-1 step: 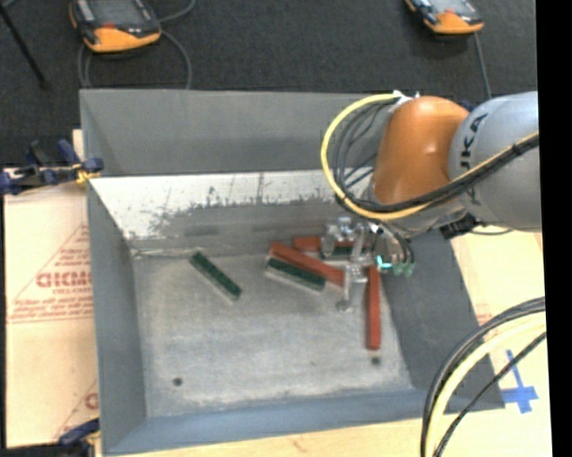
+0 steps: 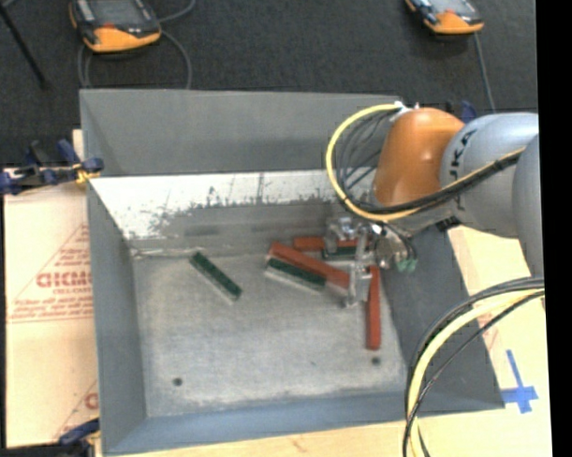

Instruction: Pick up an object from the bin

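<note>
My gripper (image 2: 355, 267) is low in the bin's right half, over a small cluster of flat sticks. A green stick with a pale edge (image 2: 293, 268) lies just left of it, slanting down to the right. Behind that lies a red stick (image 2: 308, 243), partly under the gripper. Another red stick (image 2: 371, 315) runs from beneath the gripper toward the bin's near right corner. I see nothing lifted off the floor.
A lone dark green stick (image 2: 215, 275) lies slanted in the left middle of the bin floor. The arm with its orange cover and looping cables comes in over the right wall. The bin's right wall is close to the gripper.
</note>
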Robot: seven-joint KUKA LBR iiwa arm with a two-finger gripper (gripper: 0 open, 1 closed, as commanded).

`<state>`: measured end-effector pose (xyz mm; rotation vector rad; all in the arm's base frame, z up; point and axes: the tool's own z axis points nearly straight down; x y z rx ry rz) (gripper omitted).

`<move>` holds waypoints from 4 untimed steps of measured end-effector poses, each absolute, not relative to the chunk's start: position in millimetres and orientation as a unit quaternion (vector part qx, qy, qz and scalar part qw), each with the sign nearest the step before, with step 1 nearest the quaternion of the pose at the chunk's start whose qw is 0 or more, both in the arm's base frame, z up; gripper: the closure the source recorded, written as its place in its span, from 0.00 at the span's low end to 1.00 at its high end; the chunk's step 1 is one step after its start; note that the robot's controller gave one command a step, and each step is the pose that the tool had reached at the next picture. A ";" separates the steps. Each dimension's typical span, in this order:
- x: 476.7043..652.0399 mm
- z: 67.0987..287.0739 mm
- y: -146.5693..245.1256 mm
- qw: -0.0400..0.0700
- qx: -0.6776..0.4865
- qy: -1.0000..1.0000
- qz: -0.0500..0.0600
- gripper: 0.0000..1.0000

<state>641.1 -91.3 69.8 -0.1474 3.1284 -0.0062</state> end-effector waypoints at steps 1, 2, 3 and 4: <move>632.9 73.0 -85.8 0.005 0.021 1.000 0.001 0.00; 631.4 72.8 -77.7 0.003 -0.008 1.000 -0.002 0.00; 633.7 76.1 -77.7 0.007 -0.008 1.000 -0.002 1.00; 638.9 212.7 -63.0 0.007 -0.017 1.000 -0.002 1.00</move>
